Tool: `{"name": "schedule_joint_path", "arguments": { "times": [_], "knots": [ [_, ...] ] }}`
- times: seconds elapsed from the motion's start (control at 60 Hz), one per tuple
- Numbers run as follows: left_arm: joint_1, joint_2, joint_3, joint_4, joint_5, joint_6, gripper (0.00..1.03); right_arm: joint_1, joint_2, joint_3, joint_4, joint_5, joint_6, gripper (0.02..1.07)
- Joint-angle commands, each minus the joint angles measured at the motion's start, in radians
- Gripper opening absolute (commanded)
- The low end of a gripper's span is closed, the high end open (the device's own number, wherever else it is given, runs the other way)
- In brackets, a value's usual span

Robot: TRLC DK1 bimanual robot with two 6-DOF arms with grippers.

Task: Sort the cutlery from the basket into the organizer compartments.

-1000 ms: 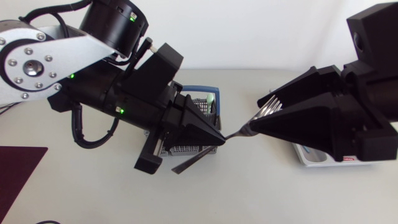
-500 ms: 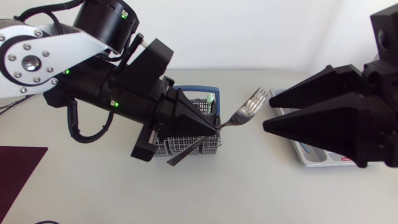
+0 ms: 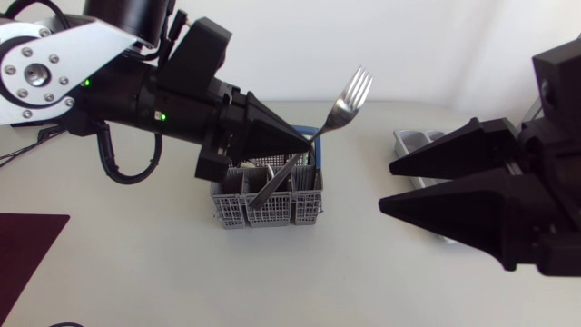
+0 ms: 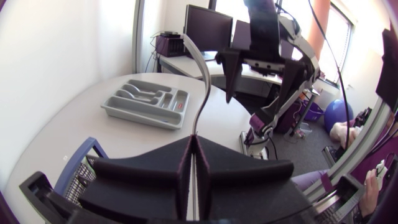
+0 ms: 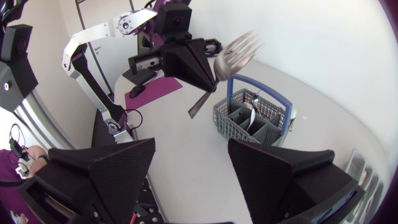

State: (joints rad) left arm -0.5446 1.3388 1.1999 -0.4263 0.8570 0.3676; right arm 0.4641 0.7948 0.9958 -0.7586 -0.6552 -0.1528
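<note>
My left gripper (image 3: 313, 139) is shut on a silver fork (image 3: 340, 107), held by its neck in the air above the grey cutlery basket (image 3: 272, 214). The tines point up and away and the handle slants down over the basket. In the left wrist view the fork (image 4: 200, 87) rises from between the closed fingers (image 4: 194, 138). My right gripper (image 3: 388, 186) stands open to the right of the fork, apart from it, with nothing between its fingers. The grey organizer (image 3: 415, 138) lies behind it, mostly hidden. The right wrist view shows fork (image 5: 235, 51), basket (image 5: 239, 127) and my open right gripper (image 5: 189, 162).
More cutlery (image 5: 250, 107) stands in the basket, which has a blue handle (image 5: 258, 84). The organizer (image 4: 143, 118) holds some pieces in its compartments. A dark red mat (image 3: 27, 250) lies at the table's left front edge.
My left gripper has lifted the fork up and back to the left, tilting it more upright. The right gripper has barely moved.
</note>
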Motion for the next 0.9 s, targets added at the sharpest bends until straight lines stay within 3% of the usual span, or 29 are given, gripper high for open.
{"name": "schedule_joint_path", "arguments": {
  "times": [0.0,0.217,0.633,0.883],
  "knots": [
    [-0.002,0.013,0.046,0.057,0.017,-0.121,0.03,0.031,0.007,-0.028,0.048,0.022,0.045,0.86],
    [-0.009,0.025,0.050,0.153,0.037,-0.251,0.03,0.137,0.078,-0.054,0.191,0.115,0.081,0.86],
    [-0.028,0.028,0.052,0.231,0.077,-0.332,0.03,0.131,0.250,-0.026,0.427,0.109,0.102,0.85],
    [-0.014,0.034,0.046,0.250,0.091,-0.334,0.03,0.127,0.271,-0.020,0.496,0.092,0.124,0.59]
  ]
}}
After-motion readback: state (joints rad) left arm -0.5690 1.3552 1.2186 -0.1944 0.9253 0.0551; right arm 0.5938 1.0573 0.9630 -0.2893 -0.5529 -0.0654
